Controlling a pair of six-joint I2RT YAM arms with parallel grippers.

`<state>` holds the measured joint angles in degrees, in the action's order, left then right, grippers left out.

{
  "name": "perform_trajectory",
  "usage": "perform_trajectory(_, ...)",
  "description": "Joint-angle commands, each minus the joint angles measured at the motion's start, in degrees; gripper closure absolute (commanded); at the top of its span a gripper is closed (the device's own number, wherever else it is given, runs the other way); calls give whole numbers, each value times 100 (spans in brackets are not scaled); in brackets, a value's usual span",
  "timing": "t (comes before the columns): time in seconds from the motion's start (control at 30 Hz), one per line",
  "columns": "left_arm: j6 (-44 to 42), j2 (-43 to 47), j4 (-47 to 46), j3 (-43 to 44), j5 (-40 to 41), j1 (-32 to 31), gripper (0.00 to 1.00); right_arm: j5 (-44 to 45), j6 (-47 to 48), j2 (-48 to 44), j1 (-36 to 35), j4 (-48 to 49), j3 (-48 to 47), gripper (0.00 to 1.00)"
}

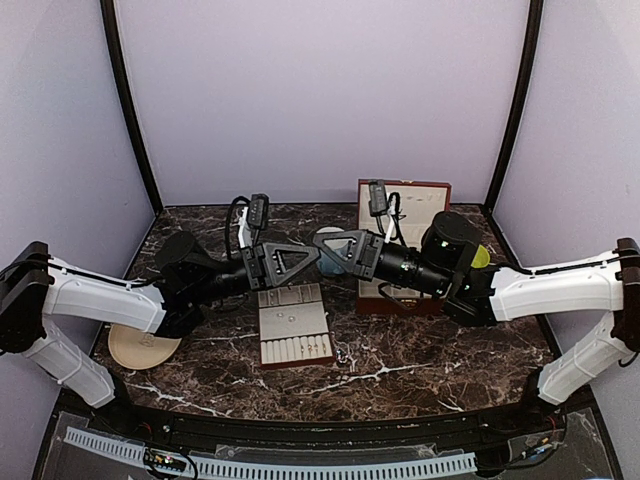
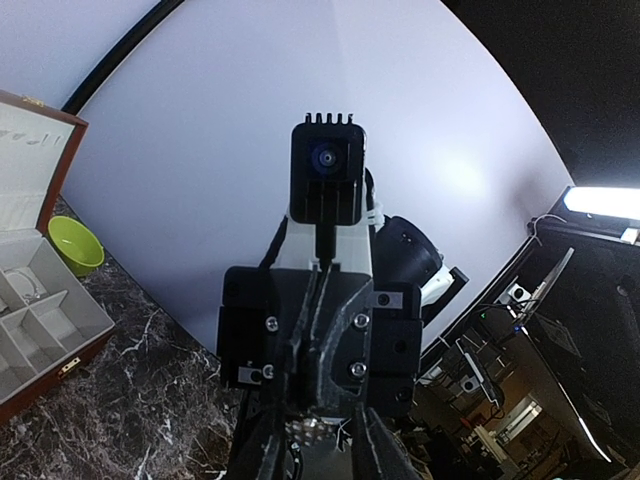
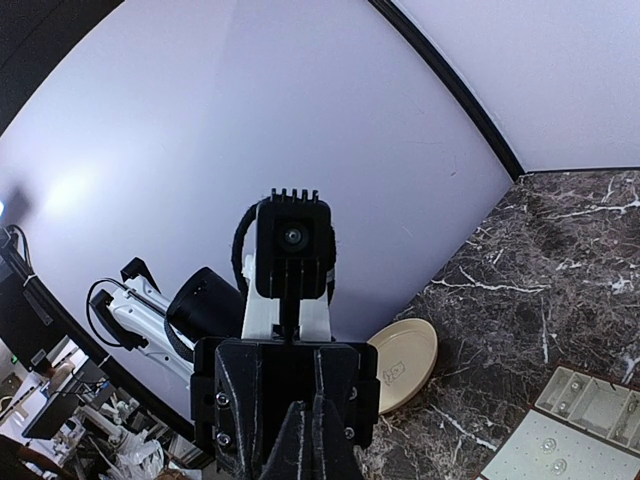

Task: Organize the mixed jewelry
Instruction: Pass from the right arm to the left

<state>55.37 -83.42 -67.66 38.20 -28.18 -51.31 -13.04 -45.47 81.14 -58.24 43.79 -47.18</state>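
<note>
Over marble table [image 1: 420,360], hovering nose to nose above tray [image 1: 310,327] with studs [image 1: 290,318]. Shows right pincer [image 3: 308,440] clamped shut; left pincer [image 2: 318,455] part open. Could drop a piece through mistimed release.

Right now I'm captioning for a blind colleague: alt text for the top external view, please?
Two robot arms meet tool to tool, left tool facing right tool, near a cream slotted tray on a dark marble table. An open red-brown box stands behind the right arm, and a tan disc lies under the left arm.
</note>
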Motion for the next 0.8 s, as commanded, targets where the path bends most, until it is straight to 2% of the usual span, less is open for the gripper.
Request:
perform_trajectory(0.0,-108,100,-306,-14,14,7,75,-27,30,-73,-30,191,-11,100)
perform_trajectory(0.33,-176,130,-291,4,100,8,72,-51,25,-81,-30,191,7,100)
perform_trajectory(0.5,-168,132,-307,-11,101,9,80,-62,21,-90,-24,200,16,100)
perform_trajectory(0.77,-176,139,-331,-76,128,7,85,-94,-1,-47,-29,165,9,100)
